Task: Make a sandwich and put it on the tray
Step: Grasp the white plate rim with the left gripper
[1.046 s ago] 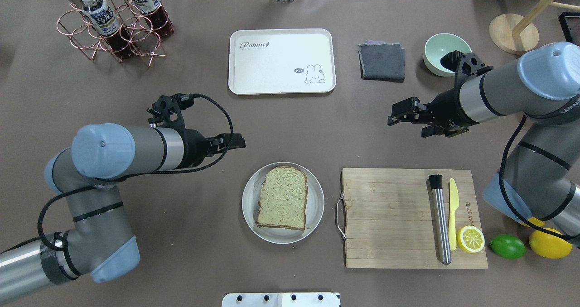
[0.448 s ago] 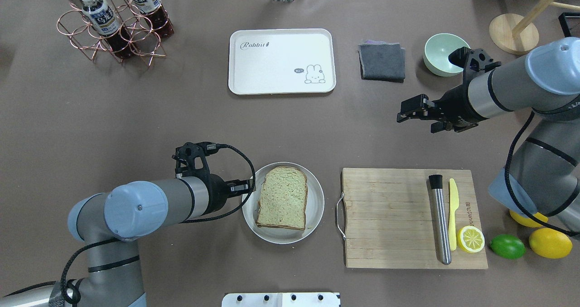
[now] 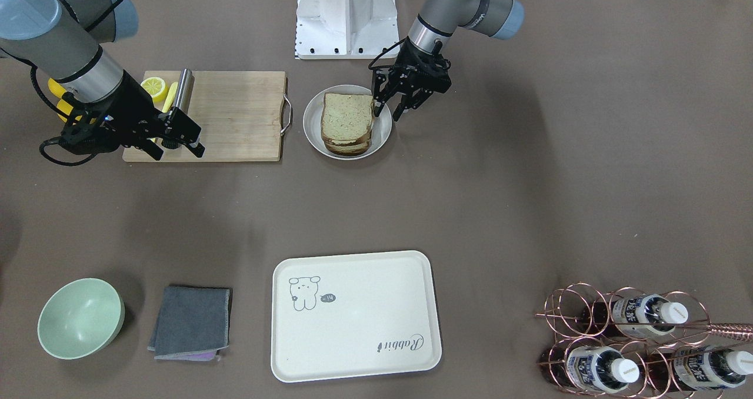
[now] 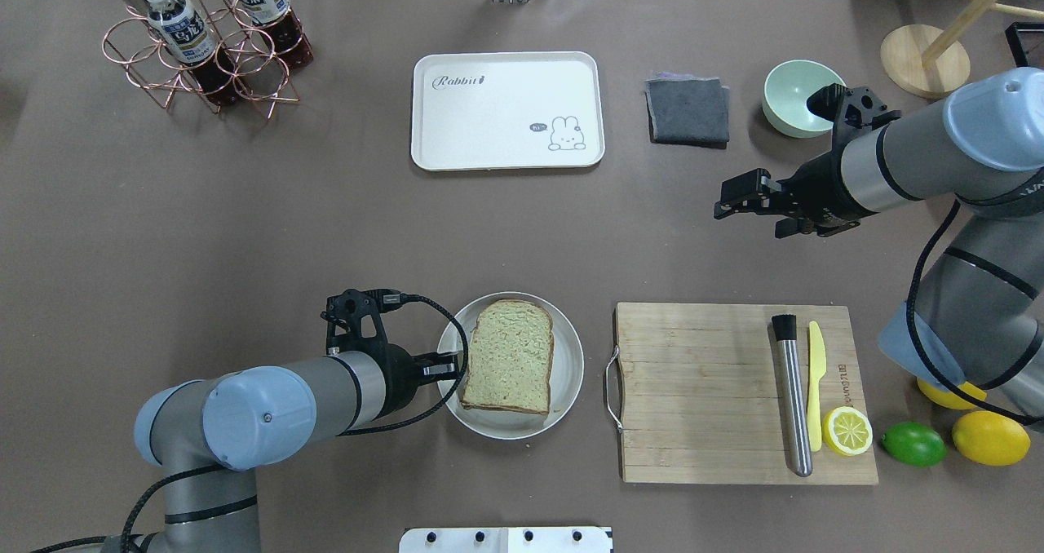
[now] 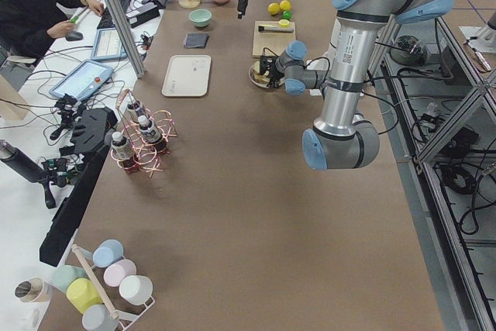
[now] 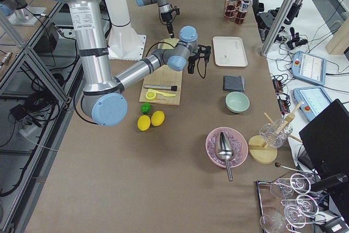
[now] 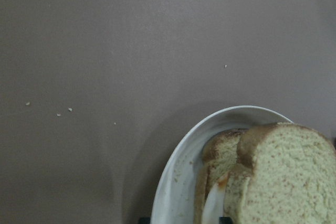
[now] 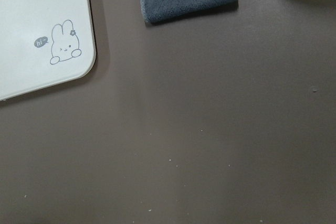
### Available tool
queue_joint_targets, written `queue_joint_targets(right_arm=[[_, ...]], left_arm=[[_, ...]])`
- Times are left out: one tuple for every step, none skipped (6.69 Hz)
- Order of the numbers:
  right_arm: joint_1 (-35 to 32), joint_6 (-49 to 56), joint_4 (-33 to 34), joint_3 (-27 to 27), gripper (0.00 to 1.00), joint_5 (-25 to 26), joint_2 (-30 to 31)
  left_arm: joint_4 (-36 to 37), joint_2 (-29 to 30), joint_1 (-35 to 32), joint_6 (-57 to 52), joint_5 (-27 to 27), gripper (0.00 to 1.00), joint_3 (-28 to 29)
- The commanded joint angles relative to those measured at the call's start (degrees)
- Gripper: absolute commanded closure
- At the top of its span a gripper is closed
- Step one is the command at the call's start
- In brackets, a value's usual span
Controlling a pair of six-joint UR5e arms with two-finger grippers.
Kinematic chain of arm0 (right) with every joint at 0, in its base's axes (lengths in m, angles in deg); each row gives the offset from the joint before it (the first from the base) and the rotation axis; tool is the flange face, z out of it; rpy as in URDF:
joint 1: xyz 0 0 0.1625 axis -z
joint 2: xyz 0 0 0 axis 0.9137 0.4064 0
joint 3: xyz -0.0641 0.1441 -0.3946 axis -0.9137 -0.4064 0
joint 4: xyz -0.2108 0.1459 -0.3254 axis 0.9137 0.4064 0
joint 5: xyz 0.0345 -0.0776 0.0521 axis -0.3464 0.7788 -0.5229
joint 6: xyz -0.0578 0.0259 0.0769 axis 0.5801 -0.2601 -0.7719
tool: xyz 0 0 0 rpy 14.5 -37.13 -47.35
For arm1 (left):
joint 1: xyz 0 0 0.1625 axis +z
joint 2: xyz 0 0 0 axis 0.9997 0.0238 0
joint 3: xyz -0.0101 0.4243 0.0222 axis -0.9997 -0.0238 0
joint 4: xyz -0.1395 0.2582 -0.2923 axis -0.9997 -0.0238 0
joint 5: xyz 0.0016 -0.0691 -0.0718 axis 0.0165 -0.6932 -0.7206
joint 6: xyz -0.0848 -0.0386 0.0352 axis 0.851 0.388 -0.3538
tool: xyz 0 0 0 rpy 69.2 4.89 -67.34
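The left gripper point(image 4: 450, 365), jaws spread, sits at the plate's point(image 4: 572, 371) left rim beside the sandwich point(image 4: 510, 356). The right gripper point(image 4: 723, 205), released, hangs right of the tray point(image 4: 489, 121).

A broad lane of bare brown table point(image 4: 506, 235) is being left open between the round pale grey plate point(image 4: 571, 349) and the flat cream rectangular tray point(image 4: 506, 112). The plate's left rim is being straddled by the left gripper point(image 4: 449, 365), jaws spread. Its right side is being hemmed by the wooden cutting board point(image 4: 701, 390), whose metal handle lies just beside the rim. The tray is being flanked by a folded grey cloth point(image 4: 687, 111) and, well apart, a copper wire bottle rack point(image 4: 204, 64).
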Motion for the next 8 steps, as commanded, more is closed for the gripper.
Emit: queue_joint_targets(right_arm=[[0.23, -0.42, 0.00, -0.08, 0.01, 0.02, -0.06], [0.41, -0.60, 0.00, -0.08, 0.01, 0.11, -0.14], [0.50, -0.69, 0.00, -0.08, 0.01, 0.11, -0.58], [0.58, -0.60, 0.00, -0.16, 0.01, 0.11, -0.67], [0.58, -0.08, 0.00, -0.60, 0.01, 0.11, -0.76], [0.58, 0.10, 0.00, -0.69, 0.01, 0.54, -0.76], [0.58, 0.19, 0.00, -0.69, 0.01, 0.55, -0.76], [0.58, 0.10, 0.00, -0.69, 0.01, 0.55, -0.76]], left_arm=[[-0.10, -0.04, 0.20, -0.09, 0.43, 0.47, 0.49], [-0.19, 0.05, -0.76, -0.44, 0.08, 0.47, 0.67], [-0.19, -0.04, -1.55, -0.44, -0.10, 0.47, 1.10], [-0.27, 0.13, -1.47, -0.27, -0.10, 0.47, 2.33], [-0.27, 0.57, -0.77, 0.00, 0.25, 0.47, 2.60], [-0.19, 0.75, -0.59, 0.09, 0.34, 0.47, 2.43], [-0.10, 0.66, -0.15, 0.09, 0.34, 0.47, 2.69], [-0.19, 0.66, -0.06, 0.00, 0.34, 0.47, 2.87]])
